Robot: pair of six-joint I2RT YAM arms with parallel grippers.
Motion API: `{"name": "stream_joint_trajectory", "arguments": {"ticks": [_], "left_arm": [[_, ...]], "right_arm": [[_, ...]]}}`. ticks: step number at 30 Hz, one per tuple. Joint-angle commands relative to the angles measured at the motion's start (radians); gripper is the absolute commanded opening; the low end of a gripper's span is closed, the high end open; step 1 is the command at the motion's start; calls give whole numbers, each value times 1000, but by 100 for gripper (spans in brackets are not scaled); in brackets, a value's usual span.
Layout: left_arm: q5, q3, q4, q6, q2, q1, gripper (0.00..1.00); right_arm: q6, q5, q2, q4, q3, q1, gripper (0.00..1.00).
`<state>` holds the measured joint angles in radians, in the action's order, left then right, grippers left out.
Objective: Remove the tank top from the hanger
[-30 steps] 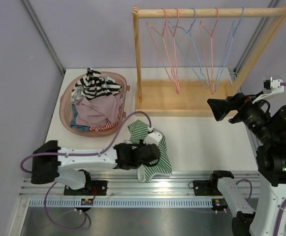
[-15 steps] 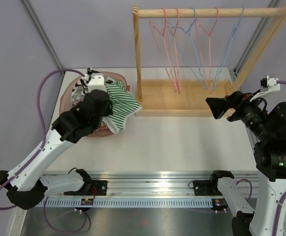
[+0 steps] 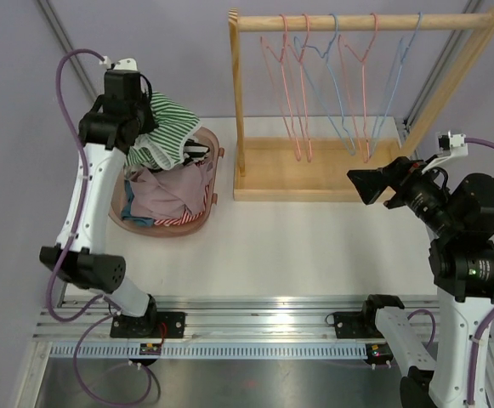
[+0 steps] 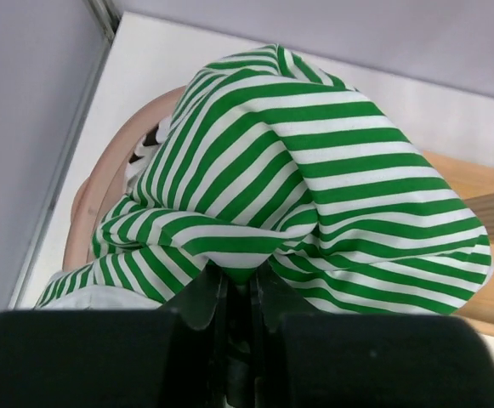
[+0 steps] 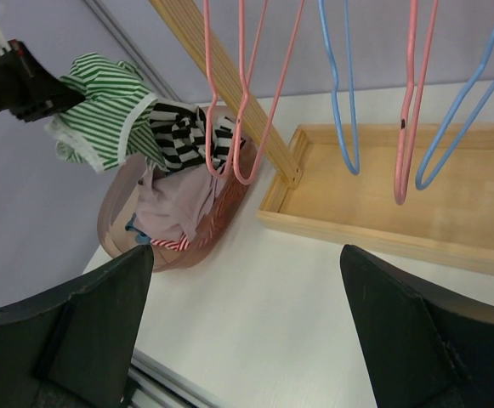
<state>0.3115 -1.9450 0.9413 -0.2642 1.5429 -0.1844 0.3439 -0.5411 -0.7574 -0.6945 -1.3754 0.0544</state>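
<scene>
My left gripper [image 3: 141, 127] is raised high over the pink basket [image 3: 116, 204] and is shut on the green-and-white striped tank top [image 3: 167, 127], which hangs bunched from the jaws. In the left wrist view the tank top [image 4: 315, 170] fills the frame, pinched at the left gripper [image 4: 240, 285]. It also shows in the right wrist view [image 5: 110, 110]. Several bare pink and blue hangers [image 3: 349, 68] hang on the wooden rack [image 3: 315, 170]. My right gripper [image 3: 367, 185] is open and empty, held above the table near the front right of the rack's base; it also shows in the right wrist view [image 5: 247, 327].
The basket holds a black-and-white striped garment [image 3: 194, 151], a mauve one [image 3: 166, 191] and a red-striped piece [image 3: 177, 221]. The rack's tray base [image 3: 315, 166] and slanted post [image 3: 451, 76] stand at the back right. A metal rail [image 3: 255, 319] runs along the near edge.
My left arm has swung the tank top from the near table edge up and back-left, and now holds it high above the basket. The right arm has barely shifted.
</scene>
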Motion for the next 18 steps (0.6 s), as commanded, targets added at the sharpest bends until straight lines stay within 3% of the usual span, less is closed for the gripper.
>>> {"name": "stream_joint_trajectory", "arguments": {"ticks": [1, 3, 11, 18], "left_arm": [[-117, -87, 27, 23, 120, 52, 15], [-121, -98, 27, 22, 205, 66, 17], [-190, -72, 83, -15, 555, 103, 0], [-204, -46, 88, -44, 660, 122, 0]], "right_arm": [[44, -46, 6, 95, 35, 2, 99], [56, -57, 6, 119, 47, 2, 99], [103, -140, 7, 196, 144, 2, 100], [101, -160, 33, 193, 183, 2, 99]]}}
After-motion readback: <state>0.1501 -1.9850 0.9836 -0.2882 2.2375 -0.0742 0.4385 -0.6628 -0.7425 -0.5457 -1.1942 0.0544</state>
